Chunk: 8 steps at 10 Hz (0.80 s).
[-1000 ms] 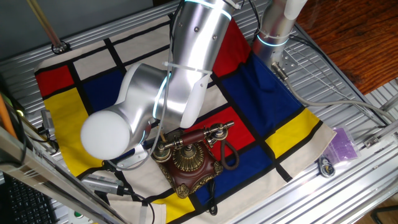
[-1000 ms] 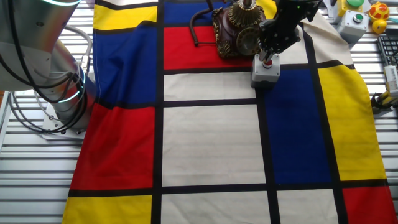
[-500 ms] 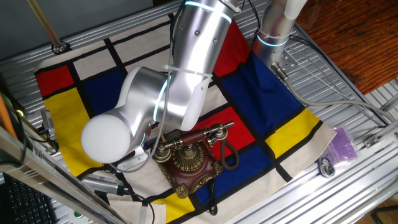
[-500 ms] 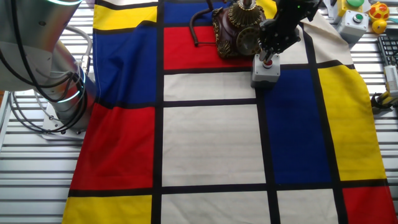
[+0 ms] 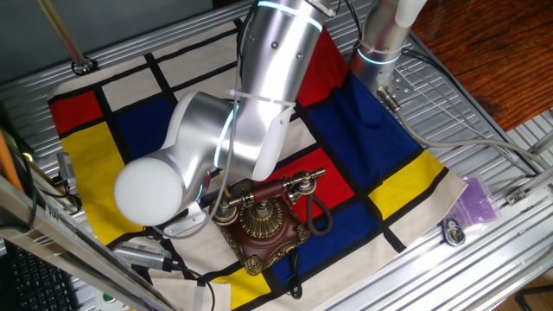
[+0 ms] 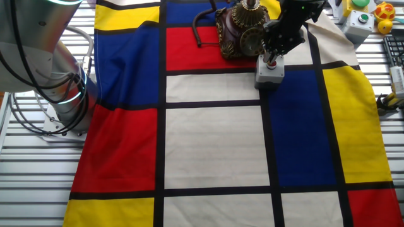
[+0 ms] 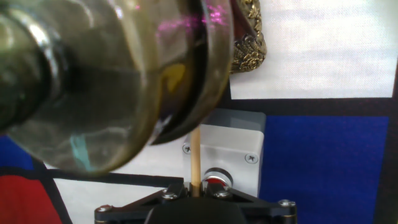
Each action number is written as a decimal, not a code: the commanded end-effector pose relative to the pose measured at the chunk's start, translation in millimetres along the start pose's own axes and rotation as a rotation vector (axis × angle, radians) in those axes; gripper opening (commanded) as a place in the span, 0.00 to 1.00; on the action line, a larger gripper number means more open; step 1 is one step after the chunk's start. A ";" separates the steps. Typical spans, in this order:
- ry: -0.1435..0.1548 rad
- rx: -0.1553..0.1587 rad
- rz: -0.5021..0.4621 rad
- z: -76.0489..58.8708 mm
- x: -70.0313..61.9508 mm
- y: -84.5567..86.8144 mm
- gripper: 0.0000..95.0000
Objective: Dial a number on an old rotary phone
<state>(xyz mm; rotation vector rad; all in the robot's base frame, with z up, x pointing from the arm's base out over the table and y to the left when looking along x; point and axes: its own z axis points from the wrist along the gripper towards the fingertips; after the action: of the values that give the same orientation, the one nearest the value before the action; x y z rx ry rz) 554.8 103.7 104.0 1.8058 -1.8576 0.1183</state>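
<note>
Rotary phone (image 6: 242,30) just beside tool (image 6: 273,55); tool clamped on thin wooden stick (image 7: 195,158).

Robotics lab or test cell, not home. Desk (image 5: 484,259) was ribbed aluminium profile, slotted metal surface showing at edges. Colour-block cloth (image 6: 214,145) in red, blue, yellow, white with black bands covered it, like staged test backdrop. Large silver robot arm (image 5: 251,112) stood bolted at desk edge, glowing ring at joint; bundled cables (image 6: 38,107) trailed beside base. Grey push-button boxes (image 6: 268,72) sat on cloth and at corner. Keyboard (image 6: 394,53) lay at edge. Wooden floor (image 5: 484,43) showed beyond.
</note>
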 end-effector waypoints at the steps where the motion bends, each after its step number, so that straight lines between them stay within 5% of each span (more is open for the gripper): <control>1: 0.005 0.000 -0.002 0.9 -0.4 -0.6 0.00; 8: 0.008 0.000 -0.006 1.3 0.0 -1.0 0.00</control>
<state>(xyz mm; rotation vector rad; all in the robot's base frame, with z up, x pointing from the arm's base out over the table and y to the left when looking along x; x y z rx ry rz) 555.5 102.9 103.2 1.8095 -1.8450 0.1228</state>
